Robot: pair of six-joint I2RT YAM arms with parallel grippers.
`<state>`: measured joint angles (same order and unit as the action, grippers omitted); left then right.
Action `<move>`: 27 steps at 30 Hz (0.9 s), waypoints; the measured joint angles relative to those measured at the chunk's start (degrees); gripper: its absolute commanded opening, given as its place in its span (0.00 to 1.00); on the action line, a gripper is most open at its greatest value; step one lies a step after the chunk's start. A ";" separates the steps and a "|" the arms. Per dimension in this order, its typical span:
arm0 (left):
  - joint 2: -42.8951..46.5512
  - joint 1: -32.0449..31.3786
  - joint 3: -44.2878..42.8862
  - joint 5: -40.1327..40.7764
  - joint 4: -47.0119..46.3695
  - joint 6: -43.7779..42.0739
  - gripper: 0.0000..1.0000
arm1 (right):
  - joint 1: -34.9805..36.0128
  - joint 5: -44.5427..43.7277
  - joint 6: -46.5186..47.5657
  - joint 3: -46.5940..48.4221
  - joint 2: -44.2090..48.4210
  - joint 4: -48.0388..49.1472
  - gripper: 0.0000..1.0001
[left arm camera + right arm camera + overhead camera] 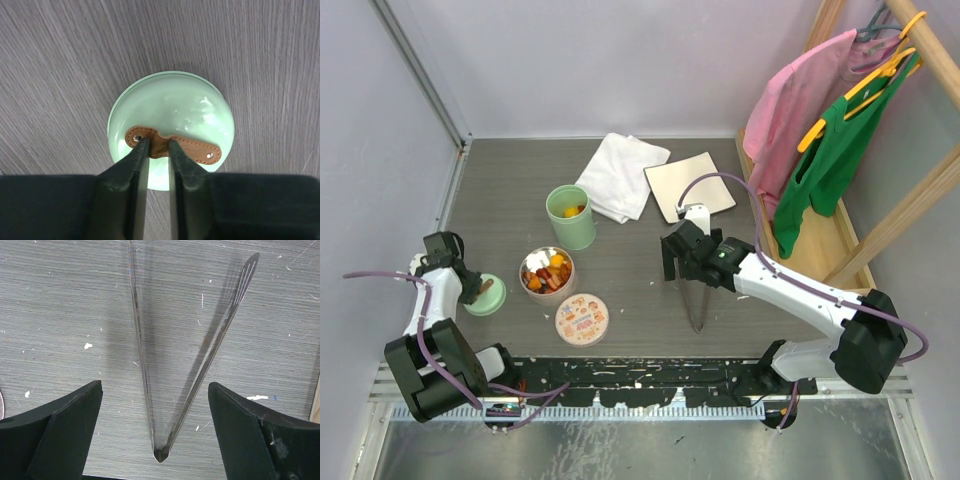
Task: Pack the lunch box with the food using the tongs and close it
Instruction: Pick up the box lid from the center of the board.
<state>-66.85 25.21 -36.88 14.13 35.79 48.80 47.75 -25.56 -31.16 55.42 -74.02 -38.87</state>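
left gripper [159, 144] astride brown knob [197, 149], can't tell if clamped, right gripper [155, 385] spread wide over tongs [160, 452], one tip cropped

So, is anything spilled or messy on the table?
No food is spilled: it sits inside the steel bowl and the green cup. The only untidy bits are small white specks scattered on the table around the tongs, and the white cloth lies rumpled.
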 measured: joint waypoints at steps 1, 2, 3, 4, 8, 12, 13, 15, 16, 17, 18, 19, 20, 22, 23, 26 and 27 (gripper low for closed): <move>0.00 0.00 0.04 -0.24 -0.02 -0.07 0.09 | 0.00 0.02 0.00 0.00 0.00 -0.04 0.91; 0.00 0.02 0.04 -0.44 -0.02 -0.07 0.04 | 0.00 0.04 0.00 0.00 0.00 -0.04 0.91; 0.07 0.02 0.04 -0.72 -0.04 -0.20 0.01 | 0.00 0.04 0.00 0.00 0.00 -0.04 0.91; 0.15 0.02 0.04 -1.09 -0.04 -0.26 0.00 | 0.00 0.07 0.00 0.00 0.00 -0.02 0.91; 1.75 0.02 -0.20 -2.82 0.72 -1.75 0.00 | 0.00 0.15 0.02 0.09 0.00 -0.07 0.91; 5.70 0.02 -2.64 -5.03 2.56 -3.96 0.00 | 0.00 0.17 0.11 0.74 0.00 -0.09 0.91; 6.56 0.02 -3.48 -5.53 2.67 -4.63 0.00 | 0.00 0.15 0.24 0.90 0.00 -0.11 0.91; 8.92 0.02 -5.62 -6.82 2.64 -5.99 0.00 | 0.00 0.15 0.52 1.44 -0.02 -0.17 0.91; 10.14 0.02 -6.71 -7.41 2.64 -6.56 0.00 | 0.00 0.15 0.68 1.79 -0.02 -0.15 0.91; 11.02 0.02 -7.50 -7.89 2.64 -7.04 0.00 | 0.00 0.13 0.87 2.16 -0.02 -0.17 0.91; 11.78 0.02 -8.24 -8.37 2.67 -7.65 0.00 | 0.00 0.13 0.98 2.49 -0.11 -0.13 0.91; 12.41 0.02 -9.05 -9.05 2.73 -8.17 0.00 | 0.00 0.13 1.14 2.89 -0.26 -0.11 0.91; 12.83 0.02 -9.99 -9.90 2.95 -9.01 0.00 | 0.00 0.11 1.33 3.28 -0.44 -0.09 0.91; 12.85 0.02 -12.04 -11.91 3.61 -10.38 0.00 | 0.00 0.11 1.77 4.04 -0.85 -0.04 0.92; 12.57 0.02 -13.22 -13.18 4.11 -11.10 0.00 | 0.00 0.09 2.16 4.52 -1.18 0.02 0.92; 10.36 0.02 -18.23 -18.34 6.19 -13.73 0.00 | 0.00 0.07 2.95 5.99 -2.19 0.35 0.92; 9.33 0.02 -19.98 -20.20 6.56 -14.38 0.00 | 0.00 0.07 3.21 6.49 -2.56 0.63 0.92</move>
<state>-57.52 25.23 -56.86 -6.07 42.35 34.41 47.75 -25.50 -27.94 61.91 -76.58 -38.24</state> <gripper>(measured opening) 0.019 0.915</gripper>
